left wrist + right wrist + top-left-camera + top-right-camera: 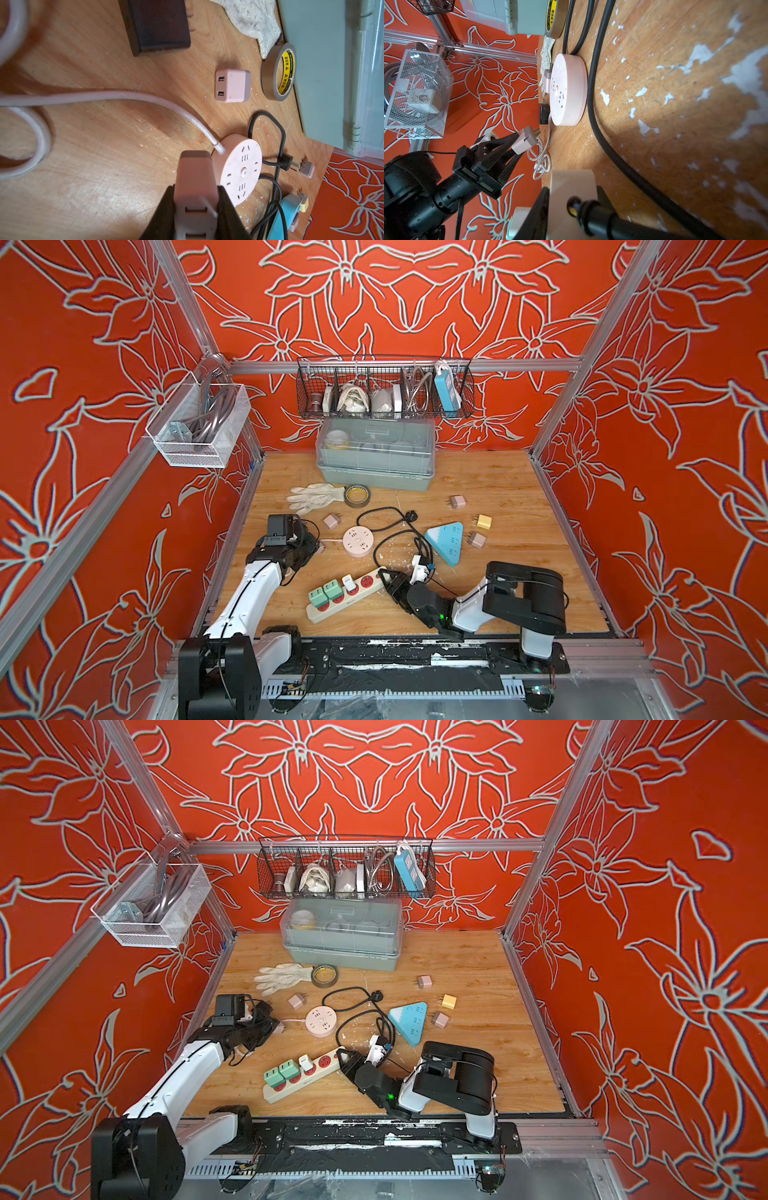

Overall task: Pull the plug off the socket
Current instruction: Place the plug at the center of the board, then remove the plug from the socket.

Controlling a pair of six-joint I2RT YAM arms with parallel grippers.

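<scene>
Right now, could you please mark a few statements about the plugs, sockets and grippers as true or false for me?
1. The left gripper is shut on a pink plug. True.
2. A plug is seated in the round pink socket. False: all its holes are free.
3. Two green plugs sit in the long white power strip. True.
4. The right gripper hangs open in the air, holding nothing. False: it is shut on the end of the long white power strip.
5. The tape roll lies beside the white glove. True.
</scene>
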